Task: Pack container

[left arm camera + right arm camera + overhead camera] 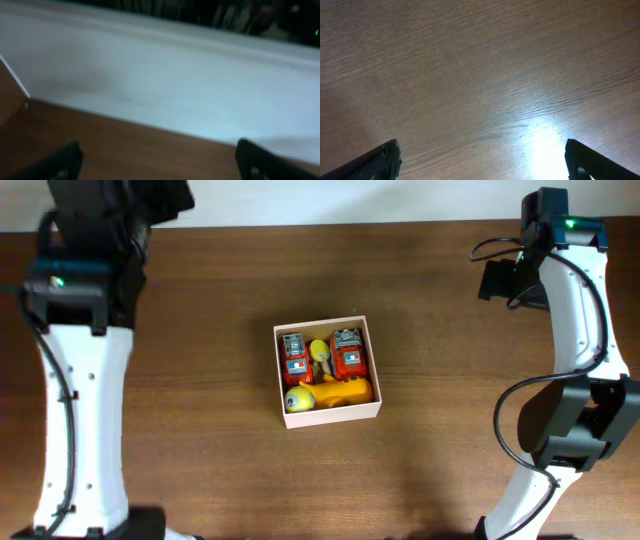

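Note:
The container (334, 416), a shallow square box with white walls, sits at the middle of the table in the overhead view. Inside it lie two red toy robots (295, 358) (347, 353), a small yellow toy (320, 352) and a yellow-orange toy (332, 392). My left gripper (160, 162) is open and empty, raised at the far left corner, facing the table's back edge. My right gripper (482, 160) is open and empty over bare wood at the far right. Both are well away from the container, which neither wrist view shows.
The brown wooden table (200, 440) has a white wall (165, 75) behind its back edge. The white left arm (75, 410) runs down the left side, the right arm (575, 330) with its black cables down the right side.

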`<action>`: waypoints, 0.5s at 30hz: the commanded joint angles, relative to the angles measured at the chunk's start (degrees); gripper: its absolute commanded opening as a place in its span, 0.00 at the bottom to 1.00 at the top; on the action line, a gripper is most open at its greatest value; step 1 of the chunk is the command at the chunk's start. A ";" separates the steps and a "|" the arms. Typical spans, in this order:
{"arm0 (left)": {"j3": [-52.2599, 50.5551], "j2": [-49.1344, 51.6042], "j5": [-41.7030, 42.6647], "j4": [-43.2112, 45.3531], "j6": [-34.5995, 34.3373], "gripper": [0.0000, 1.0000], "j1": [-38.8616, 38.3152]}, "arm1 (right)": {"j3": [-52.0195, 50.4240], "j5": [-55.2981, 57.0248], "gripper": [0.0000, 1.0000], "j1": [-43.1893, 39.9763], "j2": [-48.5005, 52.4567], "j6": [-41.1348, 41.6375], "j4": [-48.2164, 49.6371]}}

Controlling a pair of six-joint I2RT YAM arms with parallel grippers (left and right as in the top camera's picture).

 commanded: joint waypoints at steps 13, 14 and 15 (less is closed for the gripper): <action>-62.03 -31.80 -0.74 39.08 1.60 0.99 2.08 | -0.22 -0.09 0.99 0.15 0.22 0.20 0.13; -65.31 -34.49 -0.52 39.82 1.60 0.99 2.58 | -0.22 -0.09 0.99 0.15 0.22 0.20 0.13; -67.58 -36.48 -0.22 40.19 1.60 0.99 2.91 | -0.22 -0.09 0.99 0.15 0.22 0.20 0.13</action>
